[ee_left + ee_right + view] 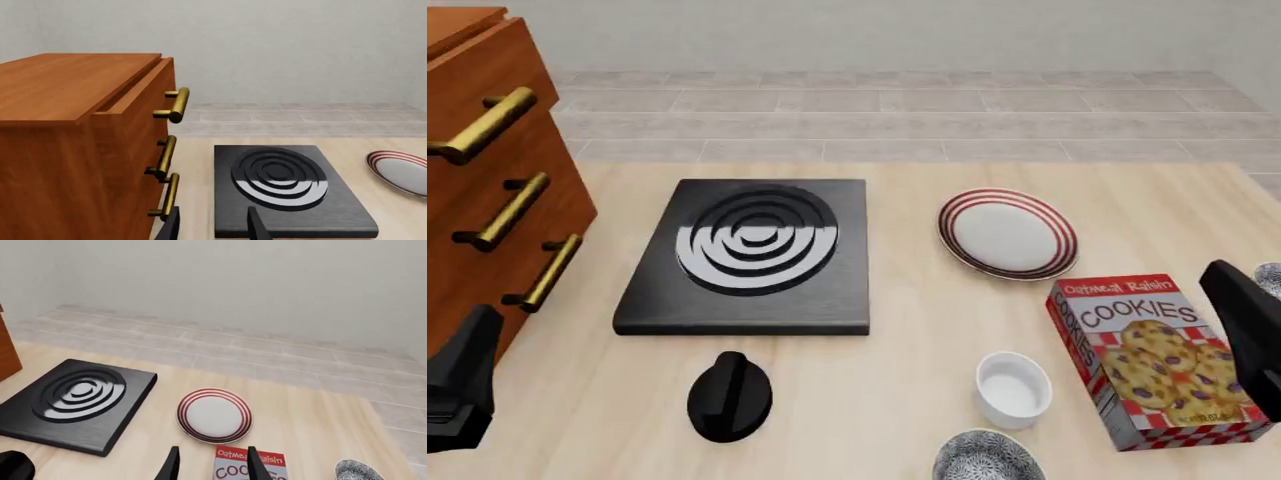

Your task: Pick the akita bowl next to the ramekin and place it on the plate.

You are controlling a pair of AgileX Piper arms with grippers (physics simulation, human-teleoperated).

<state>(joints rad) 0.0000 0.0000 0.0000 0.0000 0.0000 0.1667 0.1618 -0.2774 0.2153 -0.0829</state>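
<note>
Front view showed the akita bowl [988,458] at the near edge of the counter [868,400], just beside the ramekin [1013,389] and on its near side, resting untouched. Both sat well apart from either arm, to the left of the dark right arm [1248,330], which rose at the right edge past the cookie box [1154,360]. The plate [1008,233] lay farther forward, beyond the ramekin and box, bare. A second speckled bowl [1270,278] peeked out behind the right arm.

Right wrist view had the right fingers [257,465] spread apart and holding nothing, with the plate [214,415] just ahead of their tips, the cookie box [251,466] directly below them, and the second bowl [358,471] off to one side. The stove burner [73,402] lay ahead on the other side.

Left wrist view had the left fingers [259,226] likewise apart and empty, poised over the near edge of the burner [283,187], with the wooden drawer cabinet [80,150] close beside them and the plate's rim [400,172] farther off. A black knob [730,396] sat on the counter between the two arms.
</note>
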